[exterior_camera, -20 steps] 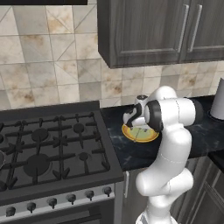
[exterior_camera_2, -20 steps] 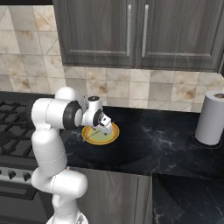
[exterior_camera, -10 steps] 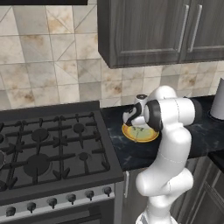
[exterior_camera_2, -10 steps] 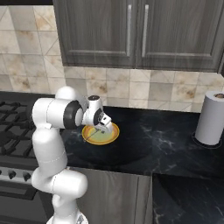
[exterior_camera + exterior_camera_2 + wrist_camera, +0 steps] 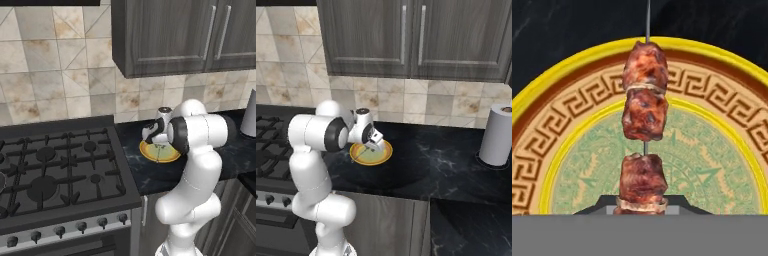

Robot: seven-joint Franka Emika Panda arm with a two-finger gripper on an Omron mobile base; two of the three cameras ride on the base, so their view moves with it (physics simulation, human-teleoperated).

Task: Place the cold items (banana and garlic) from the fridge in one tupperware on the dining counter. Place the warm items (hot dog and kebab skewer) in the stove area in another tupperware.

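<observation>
- Hand view: kebab skewer (image 5: 644,145) lies across a round plate (image 5: 572,105) with yellow rim, brown Greek-key band, pale green centre; three browned meat chunks on a thin metal stick, tip pointing to top of frame.
- The lowest chunk sits right between the two dark finger tips at the bottom; gripper (image 5: 643,202) clenched on the kebab skewer at that end.
- The plate pattern and meat chunks are readable from the hand camera alone; from the base cameras the skewer is just a thin line on the plate.
- Left base view: gripper (image 5: 156,141) down over the plate (image 5: 150,151), which rests on the black worktop (image 5: 150,175) just right of the stove area (image 5: 60,172); jaws hidden by the hand here.
- The same view shows gas burners, grates and front knobs, tiled backsplash, a dark grey wall cabinet (image 5: 170,35) above.
- Right base view: gripper (image 5: 375,145) over the far part of the plate (image 5: 383,155); thin skewer stick visible slanting across it.
- This side also gives a paper towel roll (image 5: 497,141) upright on the worktop, well apart to the right, and the base cabinet fronts below.
</observation>
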